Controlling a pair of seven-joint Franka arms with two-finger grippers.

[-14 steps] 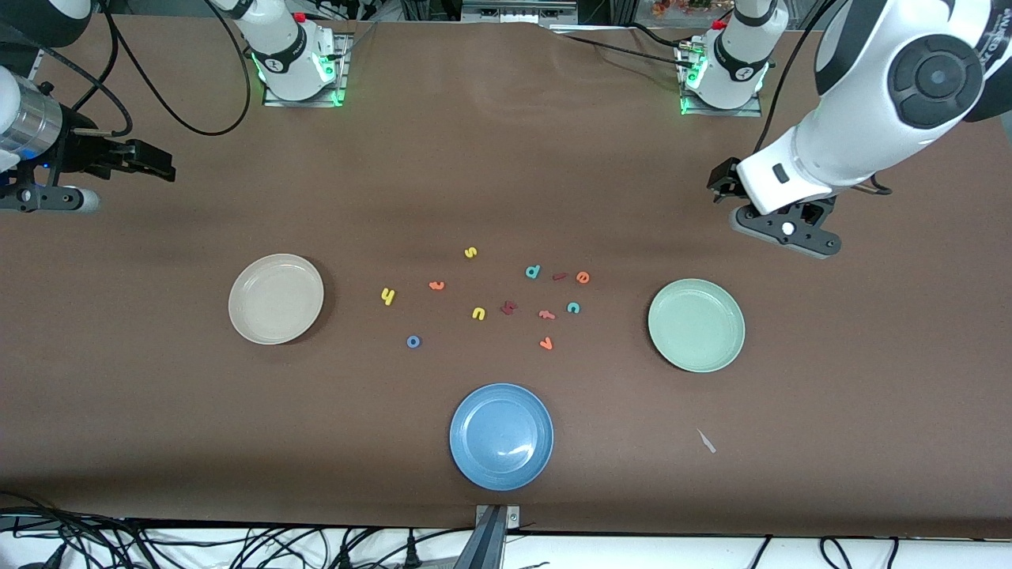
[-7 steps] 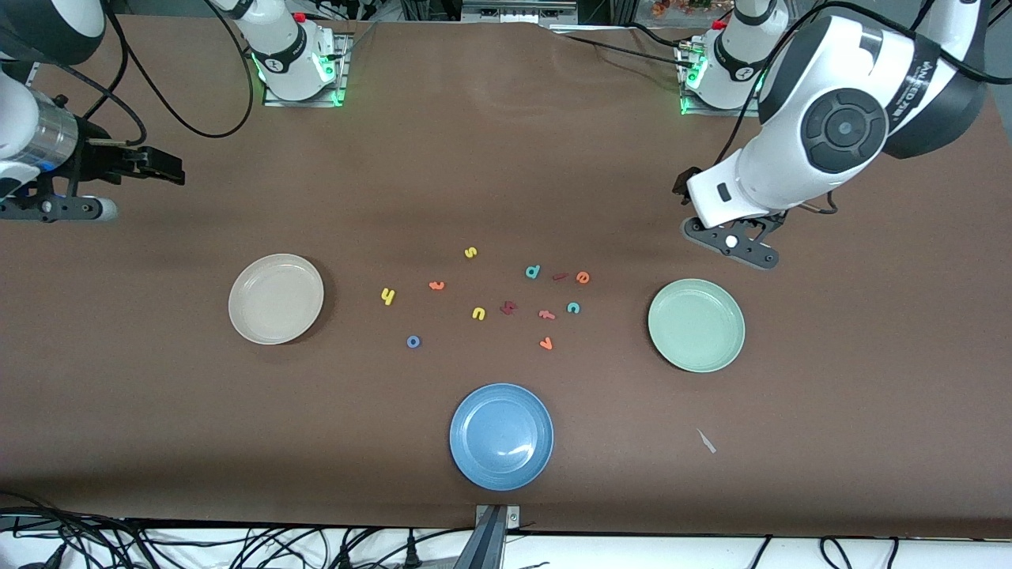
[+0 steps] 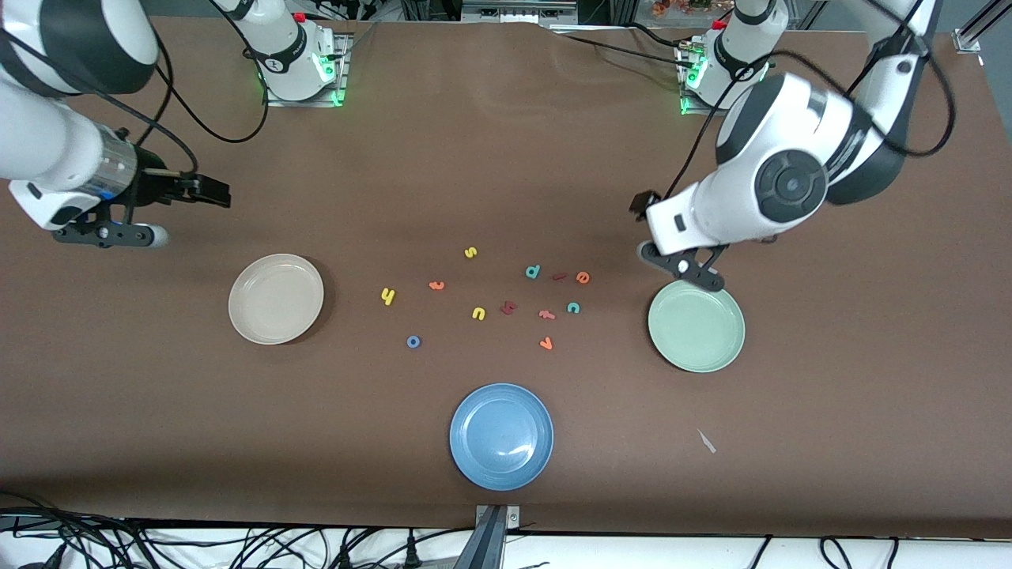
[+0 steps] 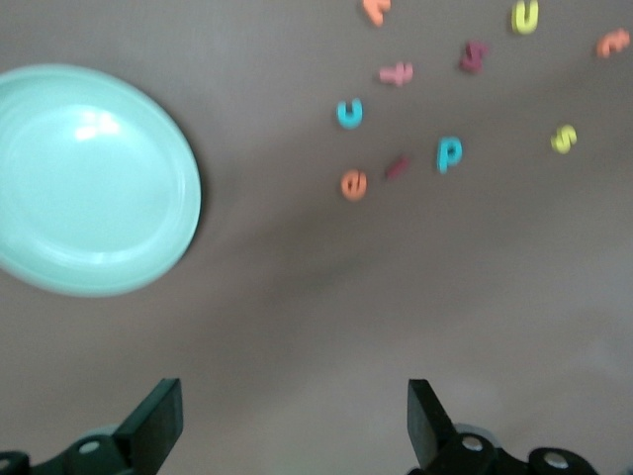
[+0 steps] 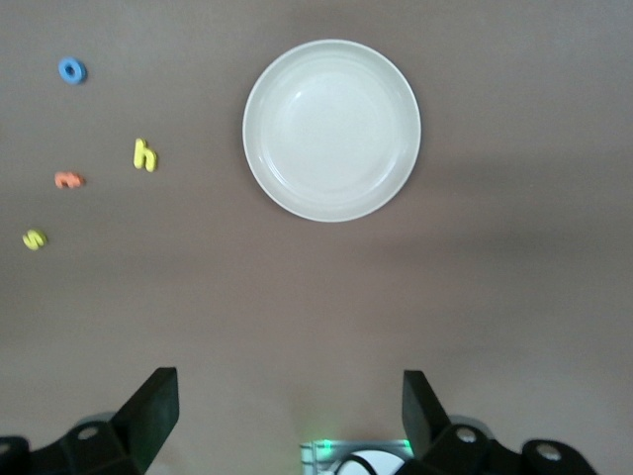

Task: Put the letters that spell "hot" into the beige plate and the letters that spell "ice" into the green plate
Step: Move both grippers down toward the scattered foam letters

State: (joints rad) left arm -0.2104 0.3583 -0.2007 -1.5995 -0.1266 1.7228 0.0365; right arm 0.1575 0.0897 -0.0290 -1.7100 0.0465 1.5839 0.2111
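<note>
Front view: we note both plates bare. Beige plate [image 3: 276,299] sits toward the right arm's end of the tabletop [image 3: 506,158], green plate [image 3: 696,325] toward the left arm's end, blue plate [image 3: 501,435] nearest the camera. All letters lie loose between the two plates. Yellow h [image 3: 387,295], orange t [image 3: 436,285] and blue o [image 3: 413,341] lie on the beige plate's side of the cluster; dark red i [image 3: 560,276], orange e [image 3: 583,276] and teal c [image 3: 573,307] on the green plate's side.

Left hand [image 4: 295,427] hangs over bare tabletop just beside the green plate's rim, fingers spread wide, empty. Right hand [image 5: 289,414] hangs over bare tabletop near the beige plate, fingers likewise spread, empty.
</note>
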